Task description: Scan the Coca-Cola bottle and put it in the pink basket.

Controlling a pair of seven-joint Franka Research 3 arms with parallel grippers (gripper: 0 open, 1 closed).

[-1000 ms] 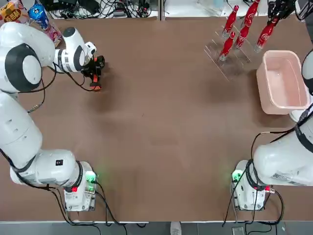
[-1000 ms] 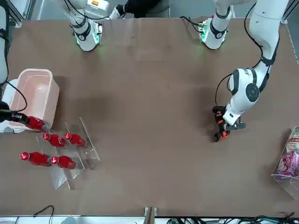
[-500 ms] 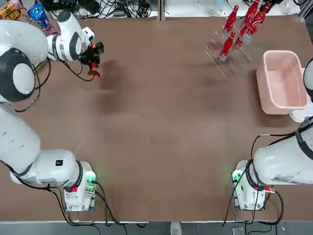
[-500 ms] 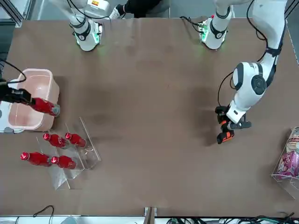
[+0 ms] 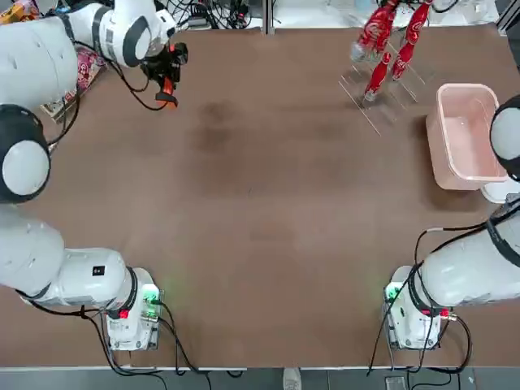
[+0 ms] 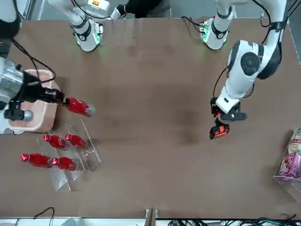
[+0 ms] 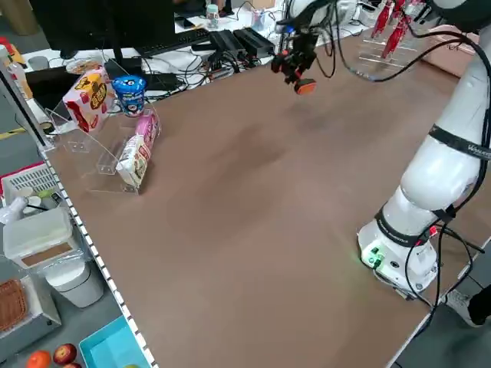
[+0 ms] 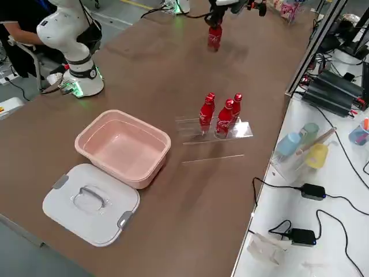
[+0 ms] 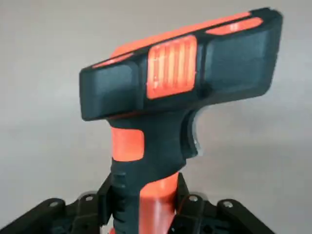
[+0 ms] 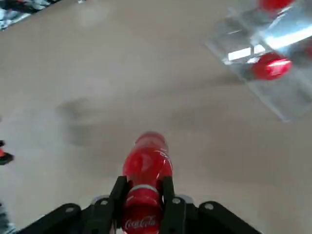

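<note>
Two grippers carrying bottle and scanner above the desk
Right gripper (image 6: pixel 55 95) is clenching the Coca-Cola bottle (image 6: pixel 77 106), long axis pointing toward the scanner (image 6: pixel 219 131) gripped by the left gripper (image 6: pixel 221 111), well apart; pink basket (image 6: pixel 47 117) is lying just beside the right gripper.

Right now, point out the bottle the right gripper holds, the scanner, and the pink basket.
Coca-Cola bottle (image 6: pixel 77 106): front view, on its red body.
scanner (image 9: pixel 178 80): left wrist view, on its head.
pink basket (image 8: pixel 92 131): right side view, on its near rim.
</note>
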